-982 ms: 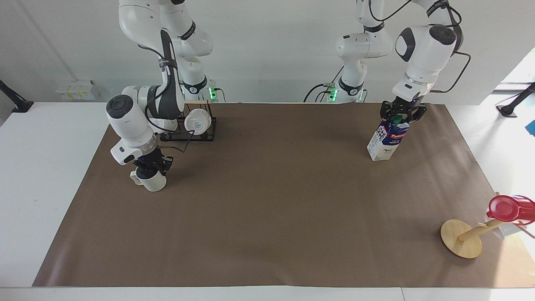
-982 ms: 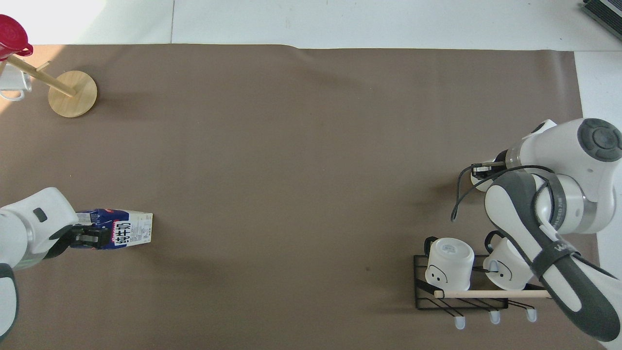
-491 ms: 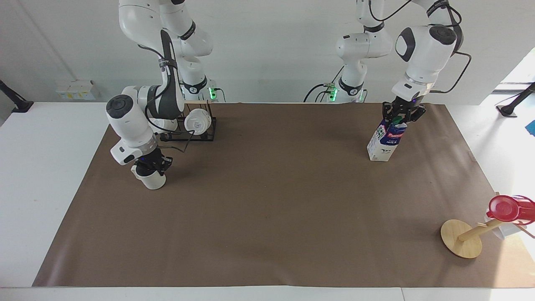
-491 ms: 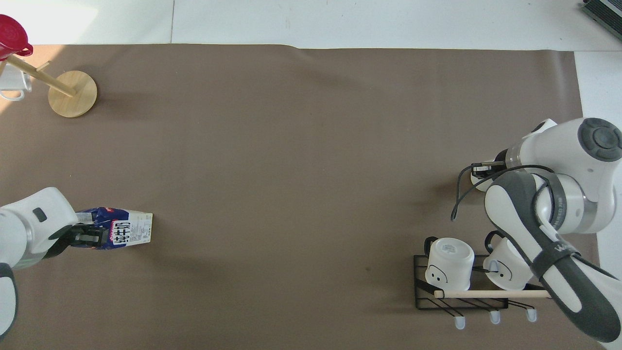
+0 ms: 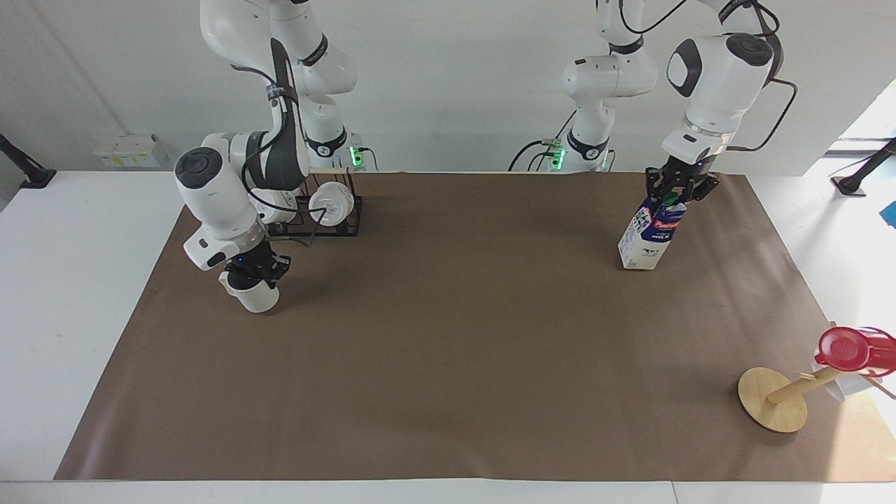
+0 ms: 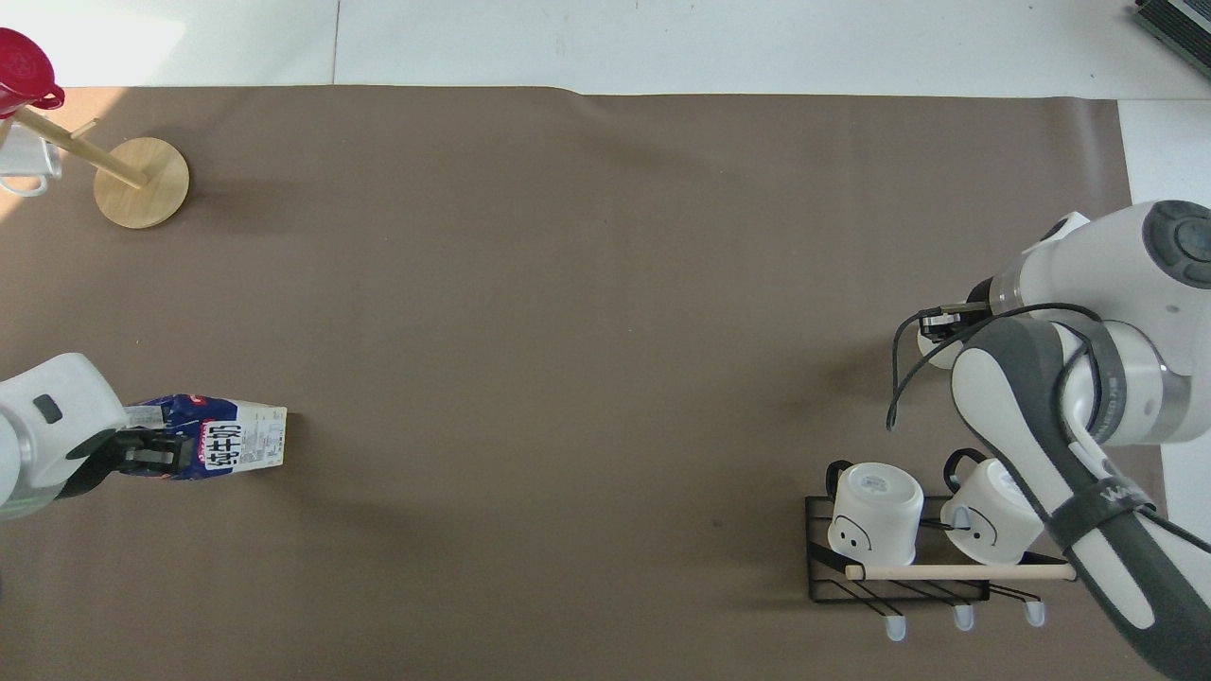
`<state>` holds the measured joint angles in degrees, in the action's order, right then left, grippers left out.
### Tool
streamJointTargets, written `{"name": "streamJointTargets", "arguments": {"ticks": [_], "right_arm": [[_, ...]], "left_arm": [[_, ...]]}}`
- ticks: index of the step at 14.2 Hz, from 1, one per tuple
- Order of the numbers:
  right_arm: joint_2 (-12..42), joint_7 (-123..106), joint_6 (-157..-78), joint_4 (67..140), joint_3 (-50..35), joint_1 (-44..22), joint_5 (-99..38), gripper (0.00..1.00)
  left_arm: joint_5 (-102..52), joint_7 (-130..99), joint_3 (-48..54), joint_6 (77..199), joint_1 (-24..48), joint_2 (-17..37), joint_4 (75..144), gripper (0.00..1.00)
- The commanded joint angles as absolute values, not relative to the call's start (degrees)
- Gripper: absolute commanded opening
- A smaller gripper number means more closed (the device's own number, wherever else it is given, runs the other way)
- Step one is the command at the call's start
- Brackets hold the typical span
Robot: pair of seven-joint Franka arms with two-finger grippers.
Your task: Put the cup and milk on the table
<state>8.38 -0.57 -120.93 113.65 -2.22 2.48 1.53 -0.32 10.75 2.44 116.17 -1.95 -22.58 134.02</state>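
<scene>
The milk (image 5: 649,238) bears a red label band and black characters I cannot read. It stands on the worktop (image 5: 84,280), the left gripper (image 5: 677,193) with jaws clamped at its green cap. The right gripper (image 5: 253,269) clamps the cup (image 5: 255,297) beside a rack (image 6: 897,558) of two mugs (image 6: 875,512). Open brown paper (image 5: 455,336) lies between milk and cup.

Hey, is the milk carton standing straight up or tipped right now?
Standing straight up. The milk is upright, its green-capped top held in the left end effector and above its base over the table.

Bright, even light; glare washes the table (image 5: 864,210) edge; soft shadows.
</scene>
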Motion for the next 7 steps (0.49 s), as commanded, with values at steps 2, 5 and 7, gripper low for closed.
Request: {"name": "streamJointTargets", "arguments": {"ticks": [2,5,7], "right_arm": [[8.1,-1.1,-115.0,108.5,-4.9,2.1,1.2,0.00],[8.0,3.1,-114.7,107.9,-5.3,-1.8,1.1,0.00],[8.0,7.1,-114.6,107.8,-5.3,-5.1,1.8,0.00]], "left_arm": [[-0.3,11.8,2.8,110.5,-3.2,-21.6,127.8,0.45],[-0.3,11.6,2.9,107.0,-3.1,-20.8,123.7,0.44],[-0.3,11.0,2.9,104.1,-2.8,-20.7,120.6,0.43]]}}
